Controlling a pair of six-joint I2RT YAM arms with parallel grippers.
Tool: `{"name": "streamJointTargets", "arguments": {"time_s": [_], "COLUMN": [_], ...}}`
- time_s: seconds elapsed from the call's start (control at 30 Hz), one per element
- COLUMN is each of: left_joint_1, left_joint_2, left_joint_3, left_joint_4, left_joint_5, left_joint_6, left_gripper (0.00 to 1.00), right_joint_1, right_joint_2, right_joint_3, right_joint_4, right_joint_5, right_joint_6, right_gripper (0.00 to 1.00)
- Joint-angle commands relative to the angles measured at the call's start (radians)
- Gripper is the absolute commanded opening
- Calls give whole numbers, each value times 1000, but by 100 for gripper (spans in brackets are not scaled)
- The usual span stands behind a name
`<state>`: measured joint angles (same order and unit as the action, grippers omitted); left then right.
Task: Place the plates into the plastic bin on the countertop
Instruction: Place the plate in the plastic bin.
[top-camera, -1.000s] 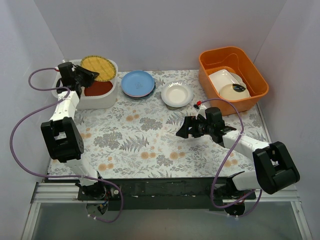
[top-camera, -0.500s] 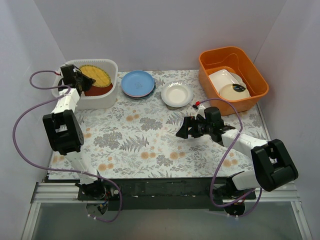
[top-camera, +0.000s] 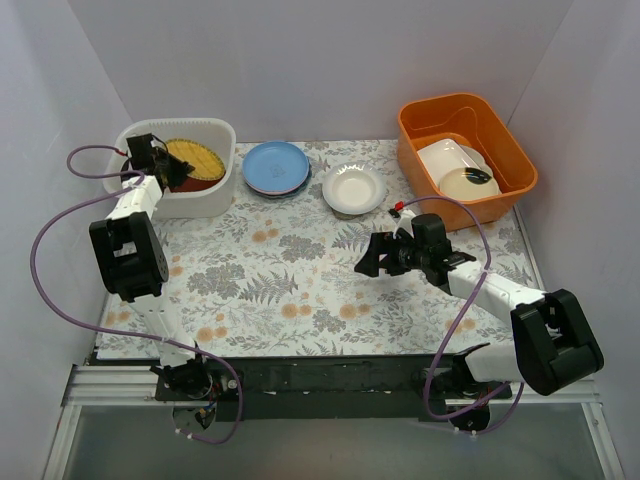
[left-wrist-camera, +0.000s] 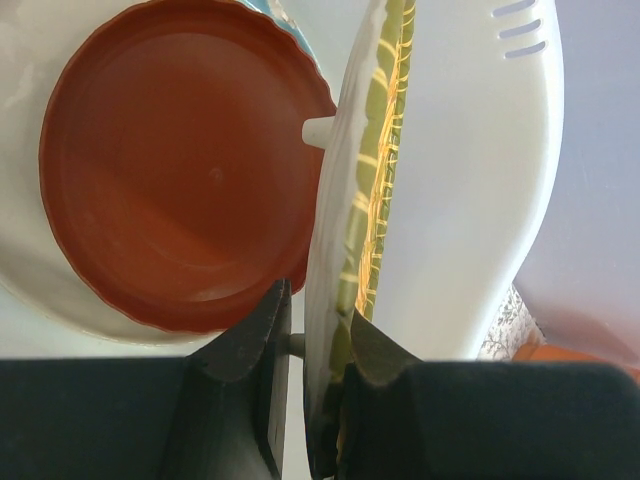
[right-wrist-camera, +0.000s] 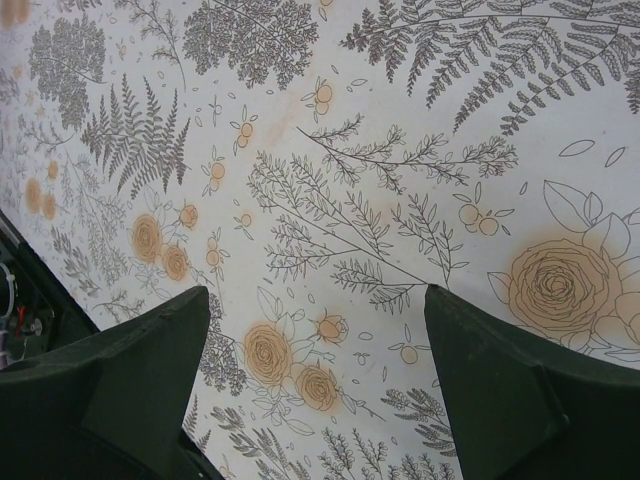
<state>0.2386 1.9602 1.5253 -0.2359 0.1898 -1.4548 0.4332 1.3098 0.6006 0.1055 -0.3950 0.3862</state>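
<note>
My left gripper (top-camera: 168, 166) is shut on the rim of the yellow plate (top-camera: 196, 157) and holds it tilted inside the translucent white plastic bin (top-camera: 212, 195) at the back left. In the left wrist view the yellow plate (left-wrist-camera: 365, 210) stands on edge between the fingers, above the red plate (left-wrist-camera: 175, 170) lying in the bin (left-wrist-camera: 480, 200). A blue plate (top-camera: 276, 166) and a small white scalloped plate (top-camera: 353, 187) lie on the leaf-printed countertop (top-camera: 290, 270). My right gripper (top-camera: 368, 262) is open and empty above the countertop (right-wrist-camera: 330, 200).
An orange tub (top-camera: 510, 150) at the back right holds a white rectangular dish (top-camera: 440, 157) and a cream dish with a black blob (top-camera: 470, 182). White walls close in the left, back and right sides.
My left gripper has lowered the yellow plate from above the bin's rim down into the bin. The right arm has barely moved.
</note>
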Motion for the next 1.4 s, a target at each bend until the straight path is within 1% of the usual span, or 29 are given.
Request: {"name": "streamJointTargets", "arguments": {"time_s": [0.0,0.1,0.2,0.27,0.33,0.37,0.47,0.5,0.6,0.83,0.9,1.07,1.17,1.2,1.27,1.3,1.37], "left_joint_1": [4,4,5,4,5,5,4,4,5,5,5,-1,-12,-15,-24,-28,-32], "left_joint_2": [-12,-12,-4,8,22,25,22,16,5,-43,-69,-141,-188,-213,-234,-244,-268], "left_joint_3": [41,38,50,70,84,85,87,84,75,59,52,50,53,53,56,56,56], "left_joint_4": [29,27,15,-2,-19,-20,-26,-29,-31,-26,-28,-58,-75,-77,-85,-88,-91], "left_joint_5": [7,-10,-13,-10,-7,-10,-16,-26,-39,-44,-50,-107,-153,-164,-177,-206,-207], "left_joint_6": [5,16,22,27,31,33,42,43,50,53,54,65,79,83,96,96,97], "left_gripper": [0,3,19,32,34,39,45,51,57,67,68,72,78,82,84,84,86], "right_joint_1": [4,4,4,4,4,6,6,4,4,4,4,4,4,4,4,4,6], "right_joint_2": [-23,-20,-14,-9,0,5,20,28,46,60,54,42,28,17,9,0,-9], "right_joint_3": [27,36,41,41,45,47,62,68,82,85,82,77,71,68,59,56,48], "right_joint_4": [-13,-24,-24,-18,-15,-12,-12,-12,-12,3,2,-10,-15,-16,-23,-26,-29], "right_joint_5": [18,22,21,19,13,9,-1,-2,-11,-22,-19,-12,-2,-1,13,12,24], "right_joint_6": [-4,-9,-10,-12,-12,-13,-21,-24,-32,-26,-29,-32,-29,-30,-27,-26,-26], "right_gripper": [95,95,95,95,95,95,95,95,95,95,95,95,95,95,95,95,95]}}
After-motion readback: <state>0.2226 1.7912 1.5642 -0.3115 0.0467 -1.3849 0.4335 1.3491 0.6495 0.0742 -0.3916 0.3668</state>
